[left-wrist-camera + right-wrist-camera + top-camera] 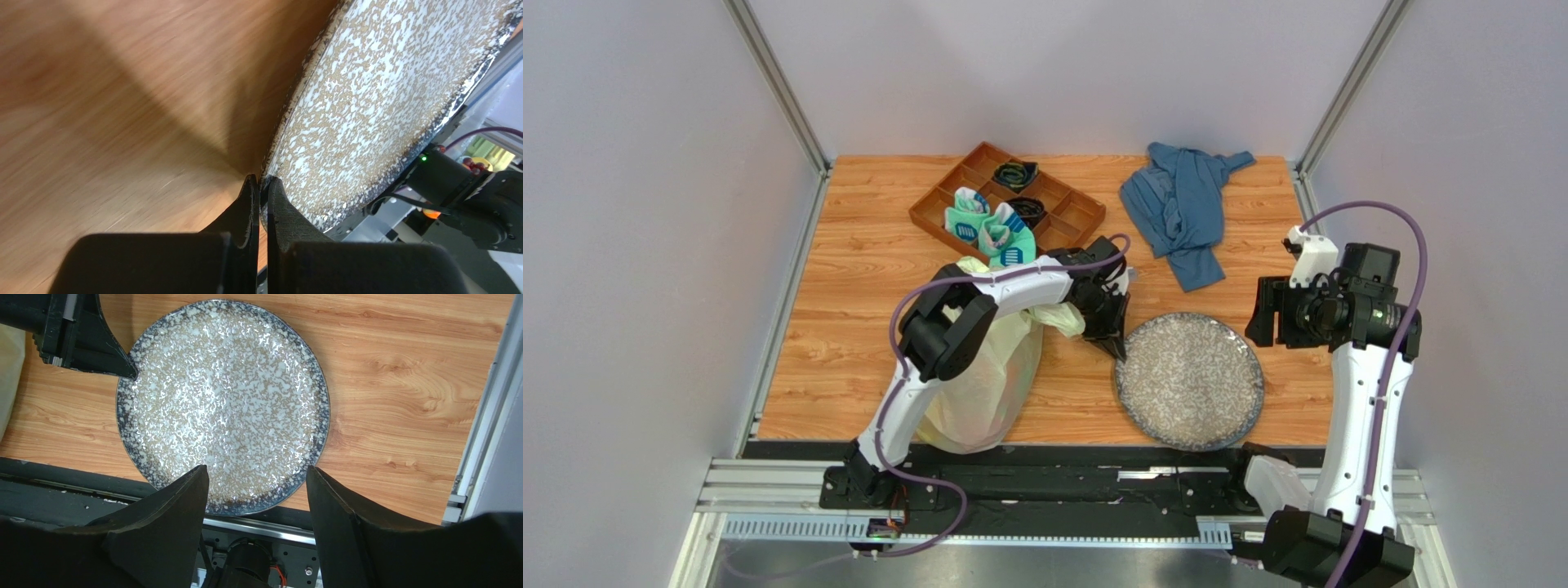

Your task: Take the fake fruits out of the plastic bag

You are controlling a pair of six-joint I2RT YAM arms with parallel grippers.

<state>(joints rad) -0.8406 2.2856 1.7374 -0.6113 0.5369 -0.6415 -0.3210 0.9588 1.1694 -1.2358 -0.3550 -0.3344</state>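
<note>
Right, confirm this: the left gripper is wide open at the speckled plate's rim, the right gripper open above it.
Wrong: the left gripper is shut on the speckled plate's rim, as the left wrist view shows. The right gripper is open above it.

The left fingers (288,214), black, are pressed together with only a thin slit between them. Their tips meet the dark rim of a speckled white-and-brown plate (393,92) filling the upper right; whether the rim is pinched is unclear. The wooden bench (123,122) lies blurred on the left. At lower right are black machine parts (485,208), a small green light (423,158) and a purple cable (485,130).
</note>
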